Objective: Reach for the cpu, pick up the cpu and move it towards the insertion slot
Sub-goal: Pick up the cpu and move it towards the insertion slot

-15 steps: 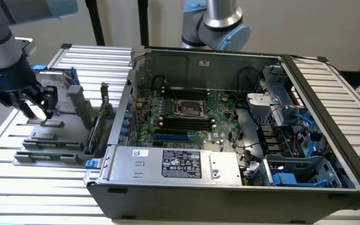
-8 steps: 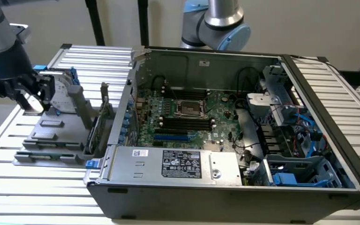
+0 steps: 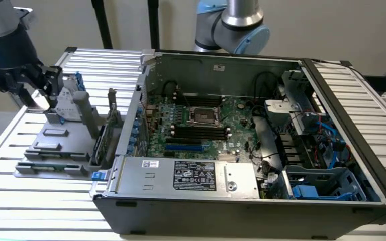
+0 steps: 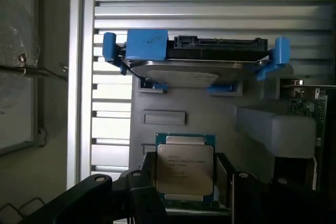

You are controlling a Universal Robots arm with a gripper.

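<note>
Exterior view: the gripper [image 3: 42, 95] hangs from the arm [image 3: 5, 45] low over the far end of a grey tray [image 3: 52, 145] that lies on the slatted table [image 3: 38, 201]. The tray runs from just under the jaws toward the camera. The open computer case [image 3: 179, 213] stands beside the tray, toward the exterior view's right of the jaws. Inside it, on the green main board, the insertion slot [image 3: 203, 114] shows as a silvery square frame round a dark centre. It is well apart from the jaws, with the case wall between them. Long black memory slots [image 3: 196, 131] lie just beside the slot on the side nearer the camera, and a silver power box [image 3: 179, 175] with a label sits along the case's near wall.

Wrist view: the cpu [image 4: 185, 163] lies flat between the jaws of the gripper [image 4: 186, 177], silver top up, with its printed lines readable and a thin green edge showing at two ends. The jaws stand one on each side of it, set about as wide as the chip and right up against its side edges. They are pressing on it and holding it. Past the cpu, farther out from the jaws, a hard drive [image 4: 194, 69] in blue rails [image 4: 142, 43] stands on the same grey tray [image 4: 210, 114]. A pale grey block [image 4: 273, 129] sits off to one side of the jaws, with a green card [image 4: 304, 106] near it.
</note>
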